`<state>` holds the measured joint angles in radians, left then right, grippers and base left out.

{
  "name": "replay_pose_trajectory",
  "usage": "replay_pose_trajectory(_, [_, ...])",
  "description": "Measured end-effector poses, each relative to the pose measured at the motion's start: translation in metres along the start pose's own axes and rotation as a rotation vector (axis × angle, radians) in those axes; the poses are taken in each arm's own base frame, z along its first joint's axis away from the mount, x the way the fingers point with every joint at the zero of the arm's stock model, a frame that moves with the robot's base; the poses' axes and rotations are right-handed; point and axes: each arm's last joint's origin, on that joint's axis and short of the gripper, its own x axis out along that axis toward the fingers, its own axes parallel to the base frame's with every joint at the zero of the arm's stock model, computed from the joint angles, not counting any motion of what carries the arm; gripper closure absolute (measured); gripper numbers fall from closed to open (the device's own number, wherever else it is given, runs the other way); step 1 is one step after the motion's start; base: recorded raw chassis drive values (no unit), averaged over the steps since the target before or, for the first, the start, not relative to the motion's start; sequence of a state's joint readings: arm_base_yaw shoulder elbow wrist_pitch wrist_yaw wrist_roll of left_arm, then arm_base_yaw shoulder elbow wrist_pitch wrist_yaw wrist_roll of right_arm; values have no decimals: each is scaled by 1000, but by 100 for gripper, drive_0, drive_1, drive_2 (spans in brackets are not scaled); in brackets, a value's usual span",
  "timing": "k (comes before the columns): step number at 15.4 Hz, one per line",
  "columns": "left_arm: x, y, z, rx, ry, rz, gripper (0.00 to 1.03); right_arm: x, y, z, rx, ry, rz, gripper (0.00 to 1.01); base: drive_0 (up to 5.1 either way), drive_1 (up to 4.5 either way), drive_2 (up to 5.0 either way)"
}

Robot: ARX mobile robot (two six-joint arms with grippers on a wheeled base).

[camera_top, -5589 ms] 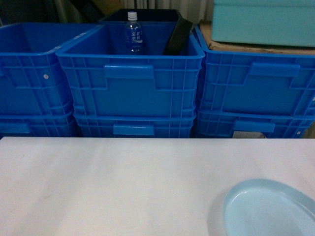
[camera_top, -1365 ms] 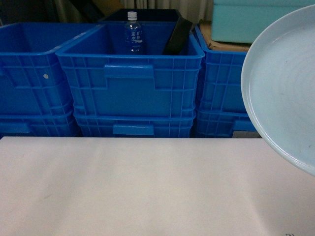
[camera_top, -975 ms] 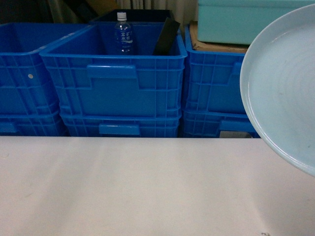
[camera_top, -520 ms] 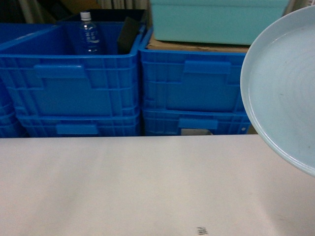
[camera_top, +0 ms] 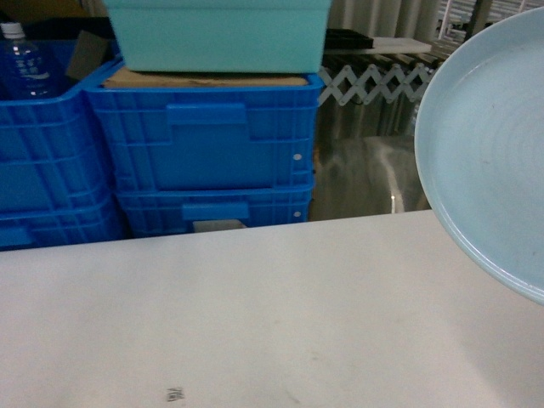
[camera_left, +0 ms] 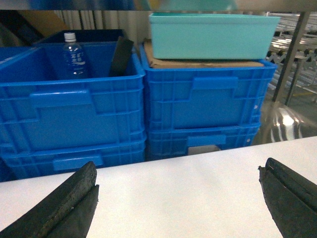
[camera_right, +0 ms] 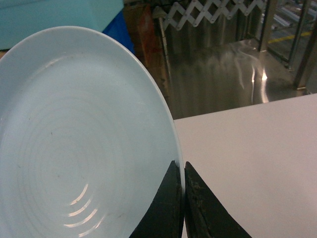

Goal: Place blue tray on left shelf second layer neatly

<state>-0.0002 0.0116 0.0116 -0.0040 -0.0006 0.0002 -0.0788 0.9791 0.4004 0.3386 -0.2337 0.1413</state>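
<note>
- The blue tray (camera_right: pixel 74 144) is up in the air on the right, above the table (camera_top: pixel 255 314), tipped so its inside shows.
- The right claw (camera_right: pixel 181 198) pinches the tray's rim between two black fingers (camera_right: pixel 166 208) pressed close together.
- In the head view the tray (camera_top: pixel 493 153) fills the right edge.
- The left claw (camera_left: pixel 178 198) is spread wide with nothing in it, high over the table.
- Past the far edge of the table stand stacked blue crates (camera_top: pixel 204 144).
- A teal tub (camera_top: pixel 217 34) sits on top of the right stack, on a brown board.
- A bottle (camera_left: pixel 73 54) stands in the left crate.
- To the far right is a shiny floor (camera_right: pixel 218 74) and a white folding gate (camera_top: pixel 374 83).
</note>
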Motion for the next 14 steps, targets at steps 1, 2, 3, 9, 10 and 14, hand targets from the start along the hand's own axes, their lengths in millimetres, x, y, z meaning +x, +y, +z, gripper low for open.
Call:
replay_pose_trajectory(1, [0, 0, 0, 0, 0, 0, 5, 0, 0, 0, 0, 0, 0, 99, 323, -381, -381])
replay_pose_trajectory(2, [0, 0, 0, 0, 0, 0, 5, 0, 0, 0, 0, 1, -1, 99, 323, -381, -381])
replay_pose_trajectory(3, [0, 0, 0, 0, 0, 3, 5, 0, 0, 0, 0, 0, -2, 99, 323, -381, -381])
replay_pose_trajectory(9, [0, 0, 0, 0, 0, -2, 5, 0, -2, 0, 2, -1, -13, 99, 323, -381, -381])
replay_pose_trajectory(10, [0, 0, 0, 0, 2, 0, 5, 0, -1, 0, 2, 0, -6, 99, 323, -381, -381])
replay_pose_trajectory(14, [0, 0, 0, 0, 1, -1, 5, 0, -1, 0, 1, -1, -7, 99, 323, -381, -381])
